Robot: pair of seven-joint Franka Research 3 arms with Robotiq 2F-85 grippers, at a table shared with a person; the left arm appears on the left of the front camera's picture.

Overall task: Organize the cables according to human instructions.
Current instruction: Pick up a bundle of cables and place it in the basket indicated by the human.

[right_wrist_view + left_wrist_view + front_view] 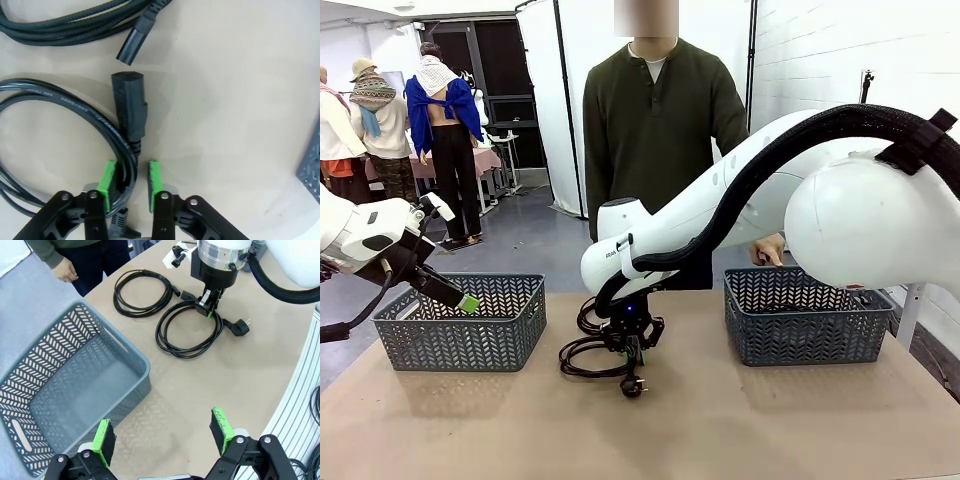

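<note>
My right pincer [129,176] is down on the tabletop [740,430]. Its two pads sit on either side of the near cable [187,335], just behind the black plug [127,107]. The gap is small, but I cannot tell if it squeezes the cord yet. My left pincer [162,434] is wide open and holds nothing. It hangs by the edge of the left basket [127,350], which looks empty. A little farther off, the second cable [142,292] lies in a round coil beside the first. At the far side stands the human [655,130], with a hand [770,250] by the right basket [800,330]. I think the job is barely begun, because both of these cables are not yet in a basket.
</note>
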